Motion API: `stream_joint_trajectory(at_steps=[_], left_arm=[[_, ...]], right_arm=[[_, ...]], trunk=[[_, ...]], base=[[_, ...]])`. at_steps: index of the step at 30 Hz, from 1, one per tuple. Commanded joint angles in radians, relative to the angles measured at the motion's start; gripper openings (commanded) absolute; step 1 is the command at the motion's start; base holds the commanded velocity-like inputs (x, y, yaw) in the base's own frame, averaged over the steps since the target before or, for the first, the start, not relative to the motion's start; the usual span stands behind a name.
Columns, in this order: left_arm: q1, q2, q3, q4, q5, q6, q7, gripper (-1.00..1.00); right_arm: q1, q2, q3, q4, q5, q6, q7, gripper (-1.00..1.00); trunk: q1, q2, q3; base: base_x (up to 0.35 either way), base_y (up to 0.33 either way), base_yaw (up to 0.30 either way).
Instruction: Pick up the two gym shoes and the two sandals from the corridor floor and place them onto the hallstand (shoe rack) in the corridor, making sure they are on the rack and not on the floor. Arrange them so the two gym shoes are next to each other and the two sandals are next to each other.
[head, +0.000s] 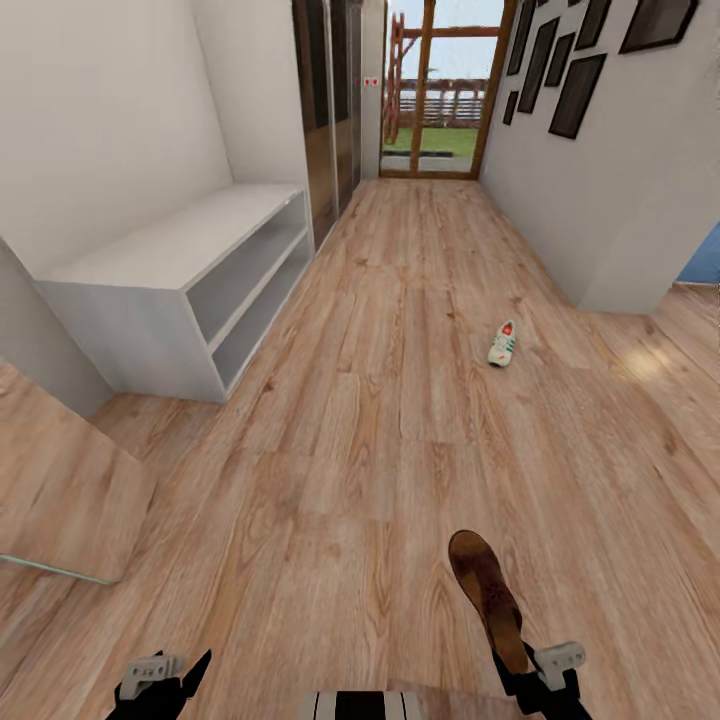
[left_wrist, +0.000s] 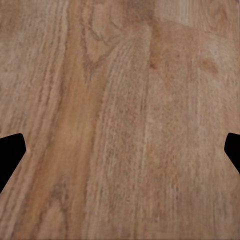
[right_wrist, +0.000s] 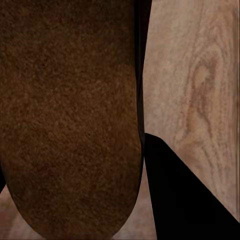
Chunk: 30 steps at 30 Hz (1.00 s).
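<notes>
One cream-white gym shoe (head: 502, 343) with green stripes and a red-orange patch lies alone on the wood-plank corridor floor (head: 380, 420), right of centre. A dark brown sandal (head: 487, 593) is lifted above the floor, with my right gripper (head: 532, 665) shut on its near end. In the right wrist view the sandal's brown suede surface (right_wrist: 70, 120) sits against a black finger (right_wrist: 185, 200). My left gripper (head: 168, 676) hangs open and empty over bare planks, fingertips wide apart around (left_wrist: 122, 150). The hallstand is in view.
The plain white two-bay hallstand (head: 190, 285) stands against the left wall. A reflective panel (head: 60, 490) leans at the near left. Dark picture frames (head: 575, 70) hang on the right wall. A glass door (head: 440, 90) closes the far end.
</notes>
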Motion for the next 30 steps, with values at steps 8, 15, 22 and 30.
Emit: stream_joint_trajectory(at_steps=[8,15,22,30], left_arm=[[0.003,-0.003,0.009,0.004,0.003,-0.046,-0.007,1.0],[0.003,-0.003,0.011,0.021,0.002,-0.053,-0.007,1.0],[0.004,-0.003,0.009,0.045,0.001,-0.054,-0.007,1.0],[0.004,-0.003,0.007,0.047,0.001,-0.054,-0.007,1.0]], right_arm=[[0.003,-0.002,0.006,0.027,-0.122,-0.027,0.004,-1.0],[0.003,0.0,0.008,0.028,-0.158,-0.031,0.005,-1.0],[0.003,0.0,0.008,0.03,-0.159,-0.031,0.005,-1.0],[0.003,0.0,0.008,0.032,-0.159,-0.031,0.006,-1.0]], trunk=[[-0.004,0.002,0.037],[-0.007,0.003,0.064],[-0.01,0.005,0.096],[-0.014,0.007,0.138]], base=[[0.0,0.0,0.0],[0.0,0.0,0.0],[0.0,0.0,-0.03],[0.0,0.0,-0.101]])
